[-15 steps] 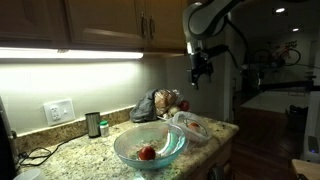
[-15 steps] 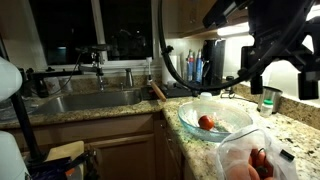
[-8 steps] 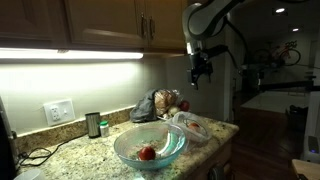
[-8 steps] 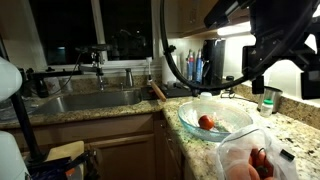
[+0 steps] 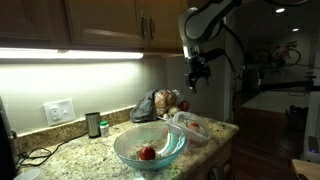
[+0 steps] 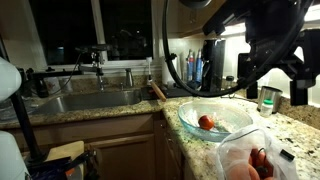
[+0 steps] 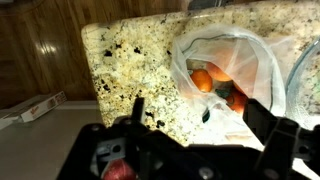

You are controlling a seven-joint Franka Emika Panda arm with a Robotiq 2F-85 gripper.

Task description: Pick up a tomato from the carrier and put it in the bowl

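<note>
A clear plastic carrier bag (image 5: 193, 125) lies on the granite counter and holds several tomatoes (image 7: 214, 82); it also shows in an exterior view (image 6: 250, 160). A glass bowl (image 5: 172, 150) stands next to it with one tomato (image 5: 147, 153) inside, seen in both exterior views (image 6: 207, 122). My gripper (image 5: 197, 74) hangs high above the bag, open and empty. In the wrist view its two dark fingers (image 7: 137, 108) frame the counter, with the bag just beyond the gripper (image 7: 200, 118).
A dark crumpled bag (image 5: 148, 106) and a small can (image 5: 93, 124) stand against the wall. A sink (image 6: 85, 100) with a faucet lies beyond the bowl (image 6: 236, 123). The counter edge (image 7: 90, 70) drops to a wooden floor with a white box (image 7: 40, 106).
The arm has shifted slightly sideways above the bag; the gripper stays open and high. The bowl, bag and tomatoes have not moved.
</note>
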